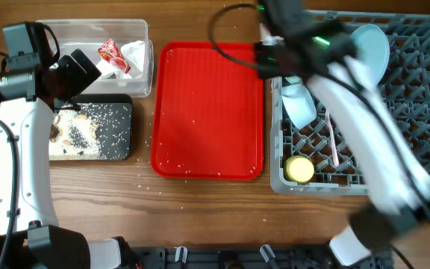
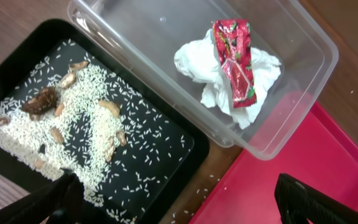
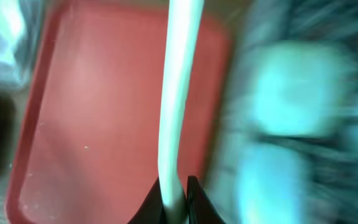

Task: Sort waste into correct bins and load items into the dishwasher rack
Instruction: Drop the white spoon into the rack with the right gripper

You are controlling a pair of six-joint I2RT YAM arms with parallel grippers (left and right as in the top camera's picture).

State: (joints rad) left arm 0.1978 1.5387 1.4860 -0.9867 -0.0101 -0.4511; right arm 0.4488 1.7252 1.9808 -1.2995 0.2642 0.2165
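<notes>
Right end effector was clamped shut on a white plastic utensil, gripped near one end with the rest sticking out past the fingertips. The wrist view was too smeared to tell fork from spoon. The utensil was over the right-arm edge of the red tray, next to the dishwasher rack just beside it.

Handling, as judged: very light, stiff but a little springy, and smooth. An end grip may let it pivot, so a hold nearer mid-handle would be steadier. It looked thin enough to slip through the rack grid if released flat.

The yellow cup and light blue plate sat in the rack.

Left end effector hovered off the red tray's left-arm edge, fingers spread wide, holding nothing. Beyond that edge, the napkin and wrapper lay in the clear tub, and the rice scraps in the black tray.
</notes>
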